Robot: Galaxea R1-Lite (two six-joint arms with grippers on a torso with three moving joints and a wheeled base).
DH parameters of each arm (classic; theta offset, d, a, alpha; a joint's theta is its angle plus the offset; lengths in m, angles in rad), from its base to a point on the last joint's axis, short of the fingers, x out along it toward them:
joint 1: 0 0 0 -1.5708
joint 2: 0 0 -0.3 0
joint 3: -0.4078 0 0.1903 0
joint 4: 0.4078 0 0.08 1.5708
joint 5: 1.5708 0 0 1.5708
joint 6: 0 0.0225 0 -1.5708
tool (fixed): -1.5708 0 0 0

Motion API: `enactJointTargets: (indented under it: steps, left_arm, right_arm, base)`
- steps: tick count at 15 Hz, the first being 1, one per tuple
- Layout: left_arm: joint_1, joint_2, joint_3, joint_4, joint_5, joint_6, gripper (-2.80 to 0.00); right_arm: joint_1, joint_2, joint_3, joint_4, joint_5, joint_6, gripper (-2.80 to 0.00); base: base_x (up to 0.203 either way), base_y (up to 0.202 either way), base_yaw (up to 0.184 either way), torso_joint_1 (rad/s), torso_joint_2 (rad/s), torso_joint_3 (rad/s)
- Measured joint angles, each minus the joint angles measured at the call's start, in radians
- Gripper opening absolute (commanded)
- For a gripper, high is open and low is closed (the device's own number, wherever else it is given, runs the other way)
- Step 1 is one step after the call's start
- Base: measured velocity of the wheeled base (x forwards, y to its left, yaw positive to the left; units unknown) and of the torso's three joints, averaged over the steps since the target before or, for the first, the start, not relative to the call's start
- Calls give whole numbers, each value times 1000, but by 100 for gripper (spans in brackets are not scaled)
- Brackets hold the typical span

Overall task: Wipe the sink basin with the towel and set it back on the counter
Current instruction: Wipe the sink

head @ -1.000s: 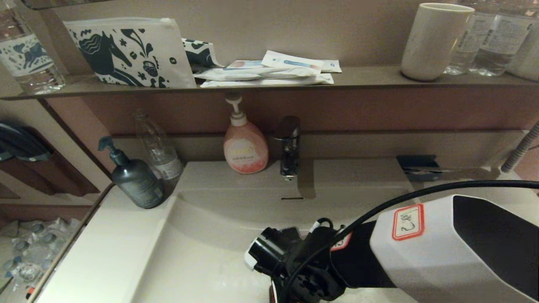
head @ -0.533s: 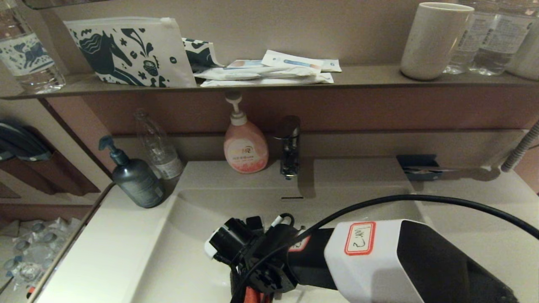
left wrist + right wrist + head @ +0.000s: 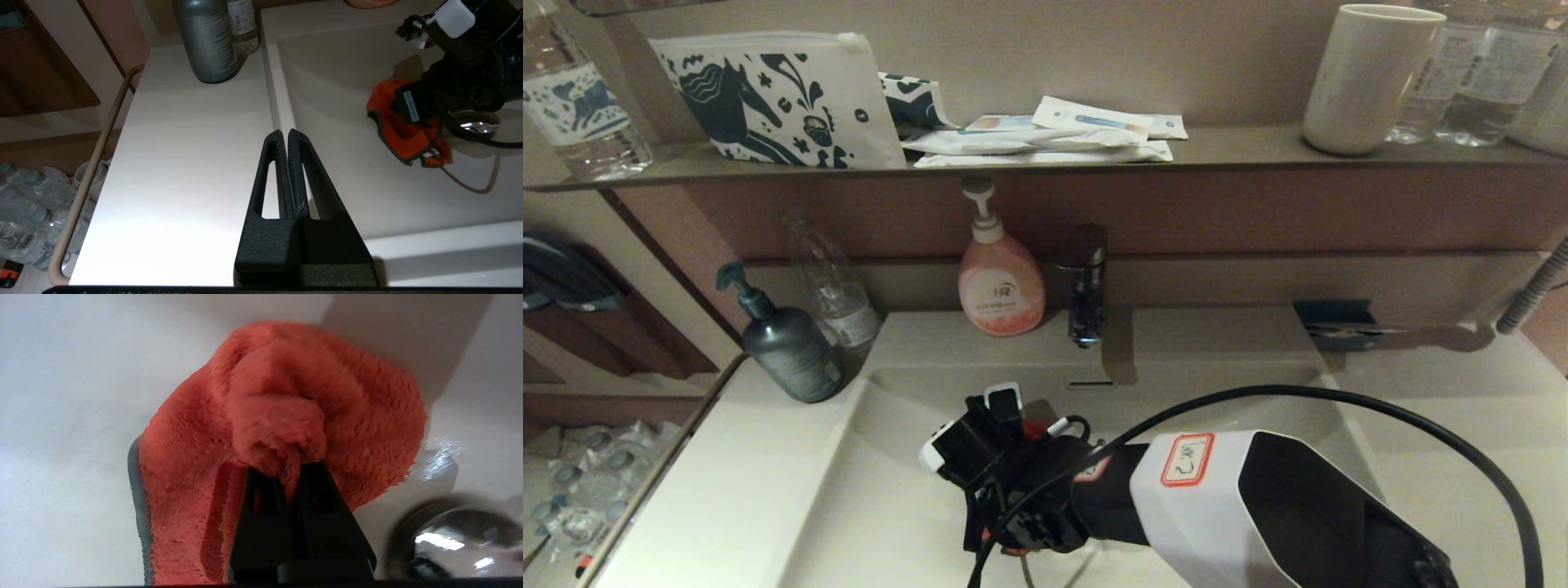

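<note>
My right gripper [image 3: 286, 473] is shut on a fold of the red-orange towel [image 3: 286, 408], pressing it onto the floor of the off-white sink basin [image 3: 890, 498]. In the left wrist view the towel [image 3: 392, 126] lies bunched under the right wrist, just beside the chrome drain plug [image 3: 474, 122]. From the head, the wrist hides most of the cloth; a red scrap [image 3: 1034, 429] shows near the overflow slot [image 3: 1089, 383]. My left gripper [image 3: 284, 132] is shut on nothing, hovering over the left counter [image 3: 184, 163] by the basin rim.
A grey pump bottle [image 3: 788, 347] and a clear bottle [image 3: 837, 298] stand on the counter's back left. A pink soap pump [image 3: 1001, 286] and the faucet [image 3: 1086, 286] are behind the basin. A dark blue packet [image 3: 1331, 322] lies back right. The brown shelf [image 3: 1241, 155] carries a pouch and a cup.
My right arm has swept the towel leftward across the basin, then toward the back wall. The left gripper has not moved.
</note>
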Motion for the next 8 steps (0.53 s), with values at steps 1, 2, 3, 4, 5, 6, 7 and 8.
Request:
enactJointTargets:
  steps: [1, 2, 3, 4, 5, 6, 7, 8]
  left_arm:
    - [0, 0, 0, 0, 0, 0, -280]
    - [0, 0, 0, 0, 0, 0, -280]
    - [0, 0, 0, 0, 0, 0, -280]
    - [0, 0, 0, 0, 0, 0, -280]
    - [0, 0, 0, 0, 0, 0, -280]
    - [0, 0, 0, 0, 0, 0, -280]
    - [0, 0, 0, 0, 0, 0, -280]
    - [0, 0, 0, 0, 0, 0, -280]
  right_arm:
    - [-13, -7, 10, 5, -7, -1, -280]
    - [-27, -17, 26, 10, -25, -2, -280]
    - [-41, -29, 44, 16, -36, -4, -280]
    - [-51, -42, 66, 19, -47, -6, -280]
    - [-59, -55, 91, 24, -66, -10, -280]
    - [-66, -66, 115, 32, -91, -15, -280]
    - [-74, -78, 141, 42, -118, -16, -280]
    - [-83, -91, 167, 47, -139, -16, -280]
  base:
    - [0, 0, 0, 0, 0, 0]
    - [0, 0, 0, 0, 0, 0]
    - [0, 0, 0, 0, 0, 0]
    - [0, 0, 0, 0, 0, 0]
    - [0, 0, 0, 0, 0, 0]
    - [0, 0, 0, 0, 0, 0]
    - [0, 0, 0, 0, 0, 0]
    - [0, 0, 0, 0, 0, 0]
